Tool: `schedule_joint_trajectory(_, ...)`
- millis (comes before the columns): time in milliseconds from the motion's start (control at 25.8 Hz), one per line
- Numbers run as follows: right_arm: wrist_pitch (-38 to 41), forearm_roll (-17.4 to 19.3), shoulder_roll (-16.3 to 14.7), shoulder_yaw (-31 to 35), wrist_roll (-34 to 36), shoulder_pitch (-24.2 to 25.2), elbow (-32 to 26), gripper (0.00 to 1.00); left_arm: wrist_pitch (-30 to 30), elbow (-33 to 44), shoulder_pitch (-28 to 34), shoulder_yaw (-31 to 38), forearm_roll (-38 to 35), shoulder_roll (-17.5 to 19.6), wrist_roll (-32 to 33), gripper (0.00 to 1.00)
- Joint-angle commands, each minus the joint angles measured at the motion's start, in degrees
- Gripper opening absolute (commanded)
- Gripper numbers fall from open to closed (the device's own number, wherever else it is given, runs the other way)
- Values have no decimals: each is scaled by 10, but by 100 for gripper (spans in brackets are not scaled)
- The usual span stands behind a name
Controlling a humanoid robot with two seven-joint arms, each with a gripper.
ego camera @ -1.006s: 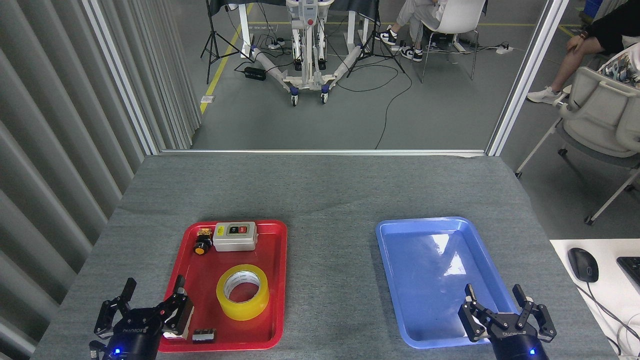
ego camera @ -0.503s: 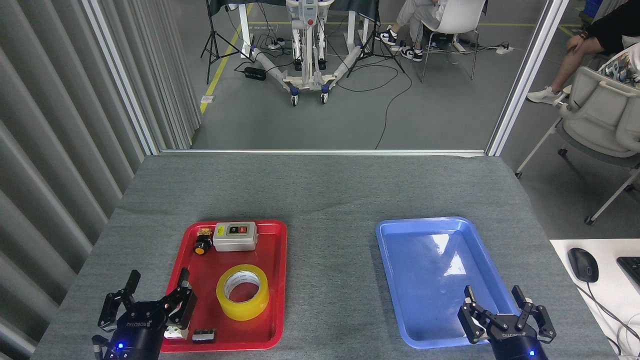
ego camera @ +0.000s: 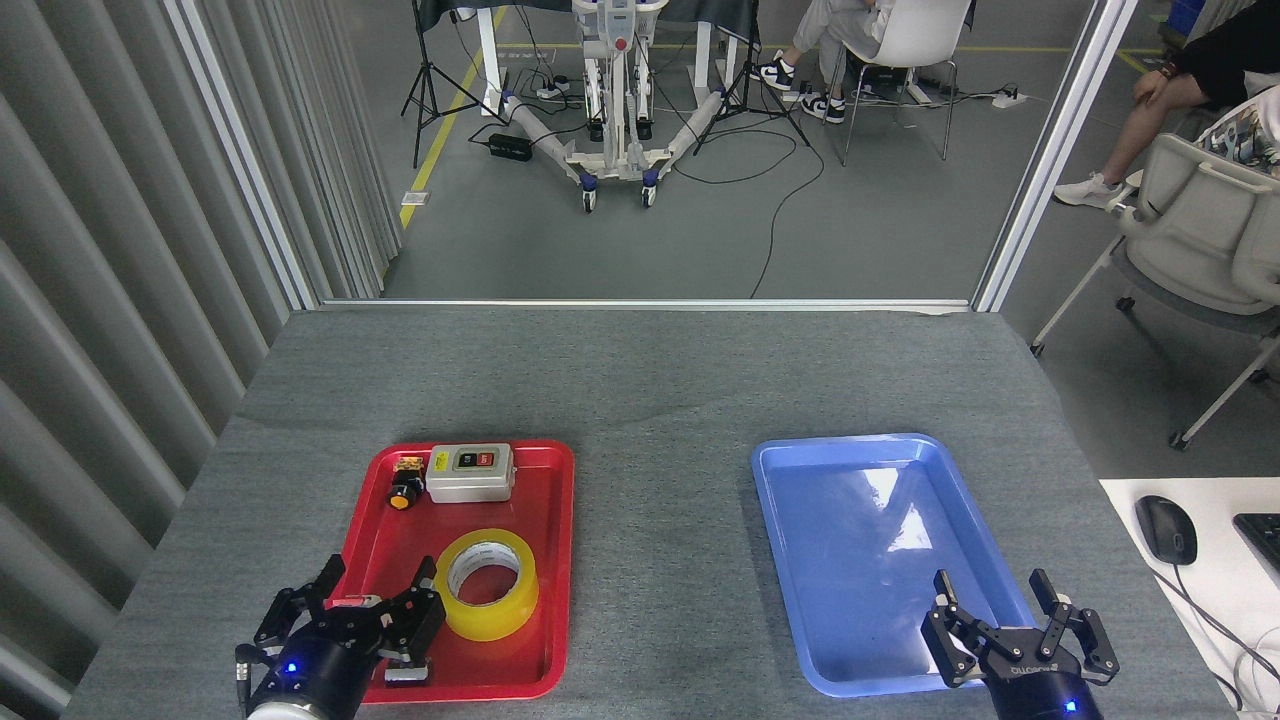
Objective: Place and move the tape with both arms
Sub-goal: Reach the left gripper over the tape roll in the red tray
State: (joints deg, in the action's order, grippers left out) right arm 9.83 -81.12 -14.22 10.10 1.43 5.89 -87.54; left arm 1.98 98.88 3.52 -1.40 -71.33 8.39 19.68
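The tape (ego camera: 487,584), a wide yellow roll with a white core, lies flat in the near half of the red tray (ego camera: 545,520). My left gripper (ego camera: 378,574) stands open over the tray's near-left part, its right fingertip just left of the roll, not holding it. My right gripper (ego camera: 990,588) is open above the near right corner of the blue tray (ego camera: 860,520), which holds nothing.
A grey switch box (ego camera: 470,472) and a small yellow-and-black button (ego camera: 404,490) sit at the far end of the red tray. A small black part (ego camera: 405,675) lies at its near edge. A mouse (ego camera: 1165,528) rests on the white desk to the right.
My left gripper has moved right, from the tray's left rim to over the tray, close beside the tape. The right gripper has hardly moved. The tape has stayed put.
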Motion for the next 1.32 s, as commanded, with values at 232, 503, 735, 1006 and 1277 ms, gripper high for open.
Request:
schedule_joint_trajectory(232,1,-1,1,-1,1,0,0,100,-8,-12,-114,-54,24,-17,299,100)
schedule_joint_trajectory(503,1,-2,1,0,0,1,0,100,-89,-112,-197,-96,56,-21,305,100)
schedule_joint_trajectory(735,1,-3,2,0,0,0,0,100,-171,-190,-257,-106,46,-16,305,100)
schedule_joint_trajectory(1006,1,-3,6,0,0,0,1,100,-197,-238,-294,-149,45,18,325,100)
schedule_joint_trajectory(1277,1,-4,8,0,0,0,1,100,-196,-256,-319,-168,45,57,410,100)
